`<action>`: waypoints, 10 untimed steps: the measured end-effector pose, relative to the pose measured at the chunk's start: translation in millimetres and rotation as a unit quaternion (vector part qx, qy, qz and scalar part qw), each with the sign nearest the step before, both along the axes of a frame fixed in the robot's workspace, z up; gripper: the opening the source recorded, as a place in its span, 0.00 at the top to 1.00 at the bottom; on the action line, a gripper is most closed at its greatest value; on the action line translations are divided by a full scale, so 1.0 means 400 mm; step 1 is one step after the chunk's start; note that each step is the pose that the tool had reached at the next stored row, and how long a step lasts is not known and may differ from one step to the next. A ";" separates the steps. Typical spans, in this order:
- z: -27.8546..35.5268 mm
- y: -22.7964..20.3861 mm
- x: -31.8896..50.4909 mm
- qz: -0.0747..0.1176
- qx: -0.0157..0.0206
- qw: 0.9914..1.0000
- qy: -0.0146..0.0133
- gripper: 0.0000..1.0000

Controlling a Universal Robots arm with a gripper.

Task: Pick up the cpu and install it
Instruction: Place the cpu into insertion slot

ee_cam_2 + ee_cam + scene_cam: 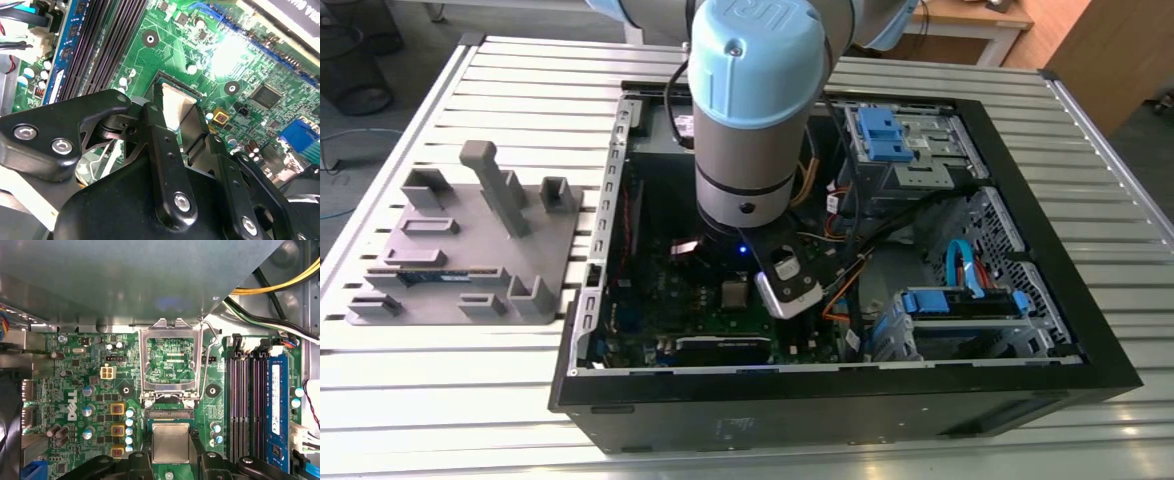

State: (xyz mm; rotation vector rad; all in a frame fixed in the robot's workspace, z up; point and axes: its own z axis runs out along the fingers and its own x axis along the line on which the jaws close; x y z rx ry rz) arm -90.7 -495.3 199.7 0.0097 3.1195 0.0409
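A slatted surface (480, 400) holds an open black case (854, 405), and the arm (747, 120) reaches down into it. Inside lies a green board (75, 385). In the first wrist view, the silver frame (171, 326) is flipped up, so the socket (170, 414) is bare. The hand (175, 457) sits low over that socket, with the cpu (171, 441) in its middle. The cpu looks flat and lined up with the socket, in it or just above it; I cannot tell which. I also cannot tell if the hand is squeezing the cpu or has let go. To do this part well, I think the cpu should lie flat, its corners should match the socket, and the hand should go slow and never push hard, since tiny pins bend easily.
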 end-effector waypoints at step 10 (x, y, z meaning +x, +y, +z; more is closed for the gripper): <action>-0.006 0.001 0.000 0.006 0.000 1.000 0.000 0.61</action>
